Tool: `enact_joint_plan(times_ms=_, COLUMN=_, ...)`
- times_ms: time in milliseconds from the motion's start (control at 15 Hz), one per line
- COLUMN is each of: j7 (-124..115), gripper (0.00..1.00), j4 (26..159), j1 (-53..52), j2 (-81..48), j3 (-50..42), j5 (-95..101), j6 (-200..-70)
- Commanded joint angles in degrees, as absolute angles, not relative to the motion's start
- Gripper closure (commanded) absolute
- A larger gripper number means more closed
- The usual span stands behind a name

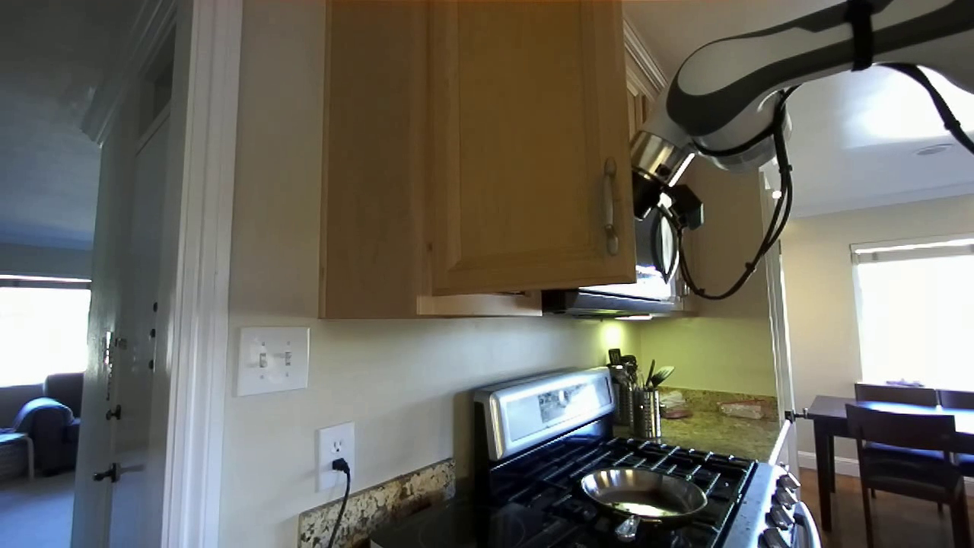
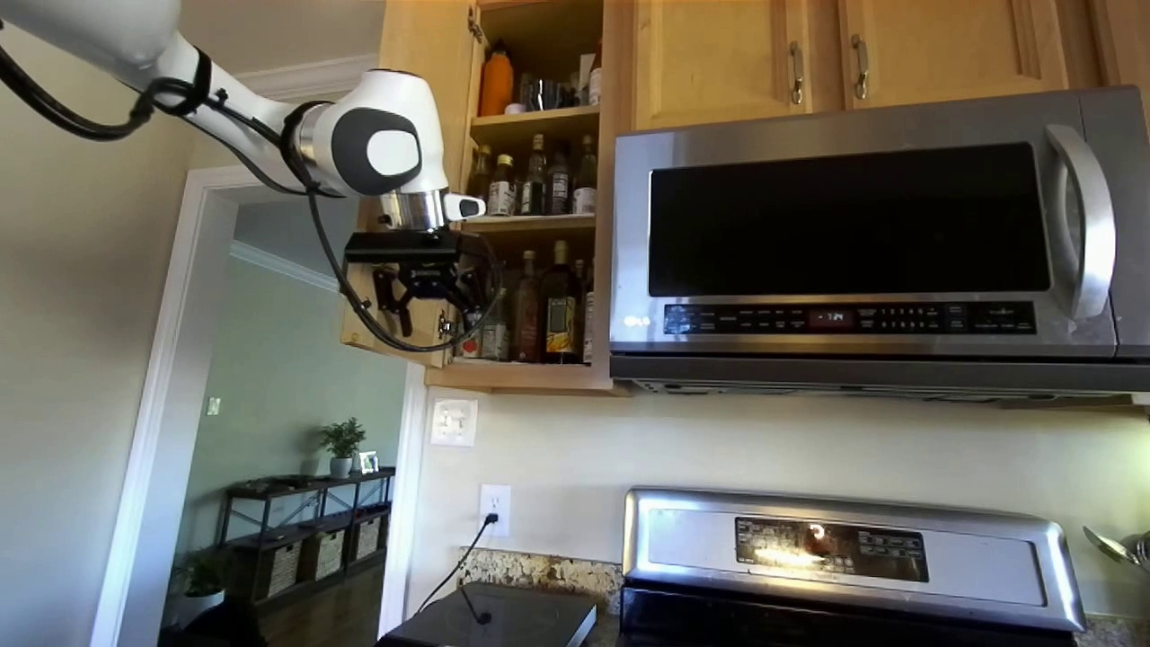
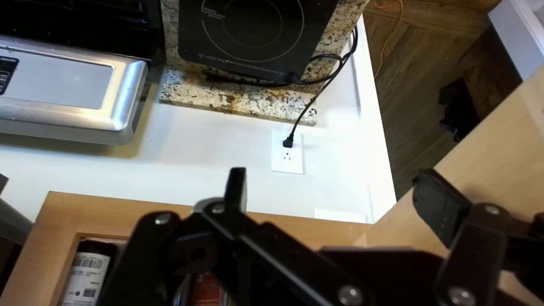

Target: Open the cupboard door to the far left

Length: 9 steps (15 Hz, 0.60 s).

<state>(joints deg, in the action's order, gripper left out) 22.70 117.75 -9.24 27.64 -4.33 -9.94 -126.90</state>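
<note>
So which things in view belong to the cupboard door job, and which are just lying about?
Job: tall light-oak cupboard door, standing open; its slim vertical metal handle; black two-fingered gripper, open.

Just lying about: round silvery metal pan; flat black cooktop; tall orange bottle.

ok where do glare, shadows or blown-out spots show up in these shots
In the wrist view, the gripper looks mostly black, with a soft shadow beside it on the door; in an exterior view, the windows burn out white; in an exterior view, glare streaks the stove display.
</note>
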Motion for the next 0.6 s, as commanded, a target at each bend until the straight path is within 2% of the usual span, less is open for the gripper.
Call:
enact_joint_plan(times_ms=0, j7=24.41, gripper=0.00, j4=118.13, j1=-11.48, j2=29.57, j3=-3.98, j5=-13.00, j6=-124.92)
enact_joint_plan(times_ms=533, j7=14.88, gripper=0.00, j4=117.97, j1=-6.64, j2=27.25, j3=-1.42, j5=-7.57, j6=-121.99)
